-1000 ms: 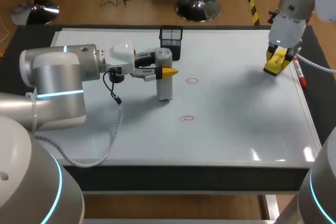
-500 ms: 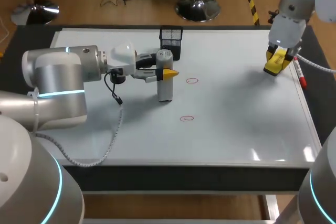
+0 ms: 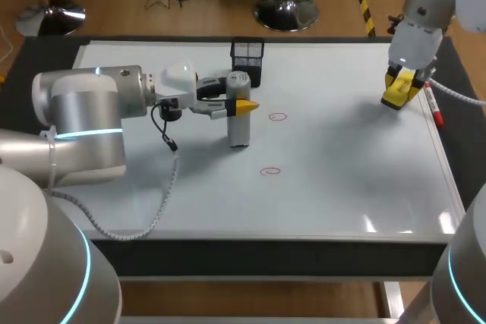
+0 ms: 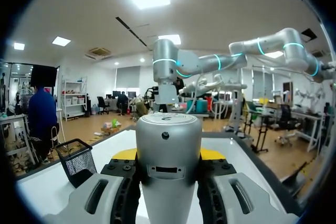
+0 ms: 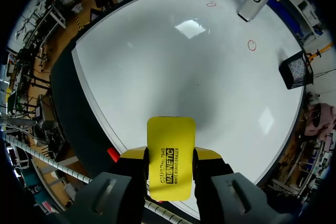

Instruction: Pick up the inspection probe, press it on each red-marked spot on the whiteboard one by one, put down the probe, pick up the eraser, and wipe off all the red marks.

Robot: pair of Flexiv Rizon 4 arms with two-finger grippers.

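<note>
Left gripper (image 3: pixel 241 104) is clamped on the upright inspection probe (image 3: pixel 238 125) near two red marks (image 3: pixel 278 117); my right gripper (image 5: pixel 170 162) grips the eraser (image 5: pixel 171 137).

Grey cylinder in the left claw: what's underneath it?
Only bare whiteboard shows around the lower end of the grey cylindrical probe. The spot directly beneath is covered by the probe, so any red mark there cannot be seen.

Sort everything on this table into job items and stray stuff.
Job: inspection probe, eraser, whiteboard, far red mark, near red mark.
Lying about: black mesh basket, red marker at the board's right edge.
</note>
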